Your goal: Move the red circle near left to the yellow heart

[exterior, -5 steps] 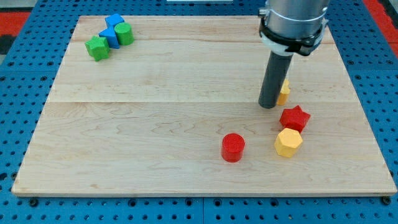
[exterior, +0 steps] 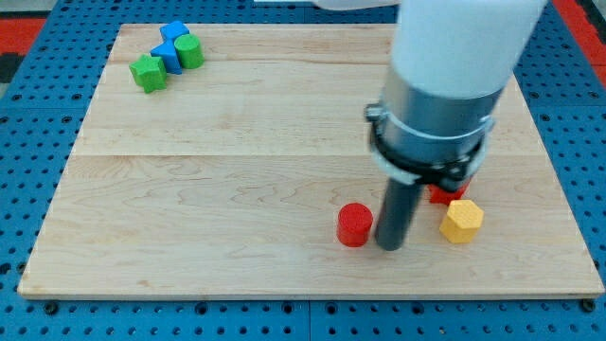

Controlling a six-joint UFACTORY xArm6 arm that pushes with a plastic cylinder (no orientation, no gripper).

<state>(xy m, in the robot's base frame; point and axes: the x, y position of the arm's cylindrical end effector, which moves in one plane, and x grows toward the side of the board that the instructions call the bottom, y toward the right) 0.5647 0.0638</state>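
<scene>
From the view's left, green and blue blocks (exterior: 169,57) sit clustered top-left, the red circle (exterior: 355,224) rests bottom-centre, and my tip (exterior: 389,245), gripperless, stands just right of it, apparently repositioning, while the yellow heart stays hidden.

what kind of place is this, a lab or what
Probably a robotics lab bench: a wooden board sits on a blue perforated mounting plate, with small coloured blocks like the red circle beside my tip.

Tip (exterior: 390,245) just right of circle (exterior: 355,224); hexagon (exterior: 462,221) further right; four-block cluster (exterior: 167,57) at board's (exterior: 237,189) top-left.
</scene>
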